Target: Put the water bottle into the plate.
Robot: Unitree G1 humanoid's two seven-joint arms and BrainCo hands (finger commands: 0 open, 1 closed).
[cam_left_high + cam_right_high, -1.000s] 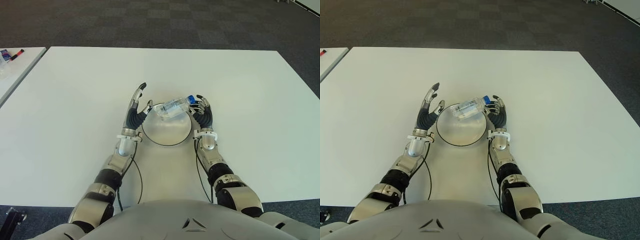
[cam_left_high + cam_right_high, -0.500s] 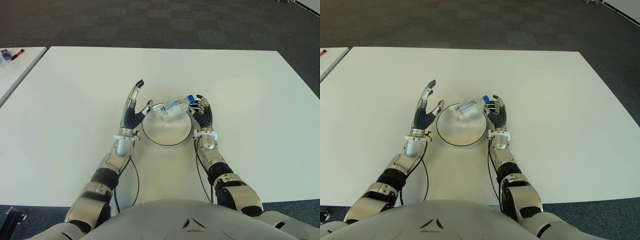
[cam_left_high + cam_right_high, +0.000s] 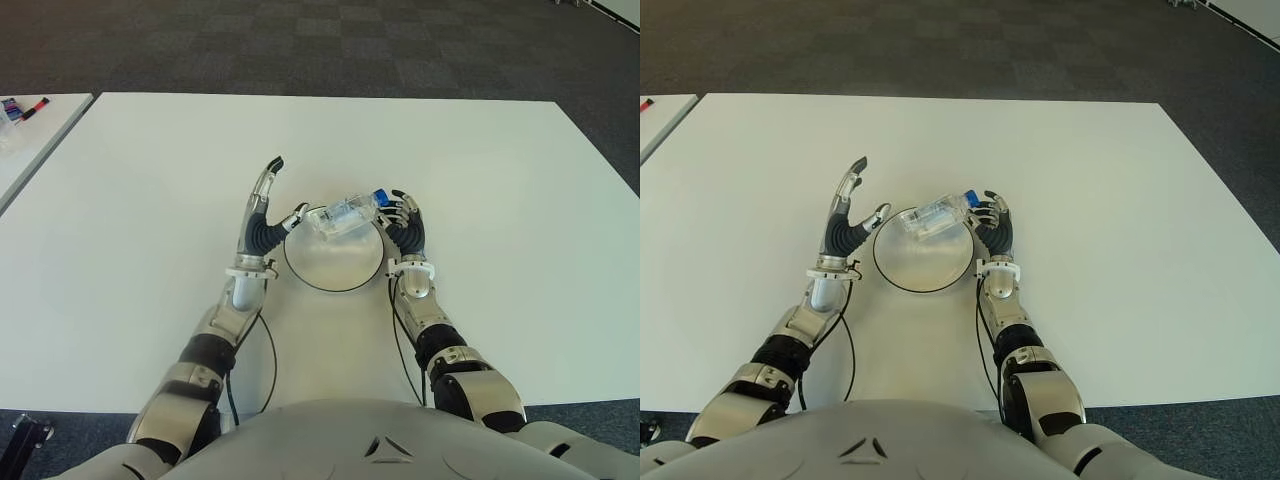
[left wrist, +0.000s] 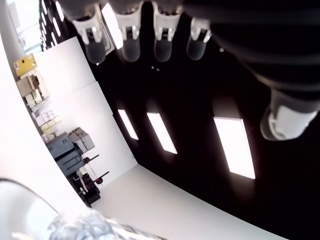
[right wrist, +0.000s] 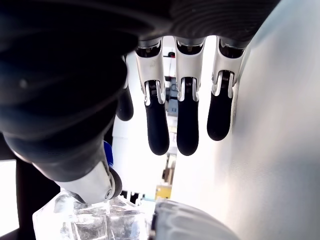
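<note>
A clear water bottle (image 3: 343, 216) with a blue cap lies on its side across the far rim of the round plate (image 3: 335, 270), its cap toward my right hand. My right hand (image 3: 405, 222) stands at the plate's right edge, next to the cap. In the right wrist view its fingers (image 5: 186, 125) are stretched out and relaxed, and the thumb lies against the bottle (image 5: 95, 220) without closing on it. My left hand (image 3: 265, 205) is at the plate's left edge, fingers pointing up and spread, its thumb close to the bottle's base.
The white table (image 3: 150, 180) stretches wide on all sides of the plate. A second white table (image 3: 40, 125) with small items stands at the far left. Dark carpet lies beyond the far edge. Thin cables trail from both wrists toward me.
My left hand has moved slightly toward the left. The bottle and my right hand have stayed where they were.
</note>
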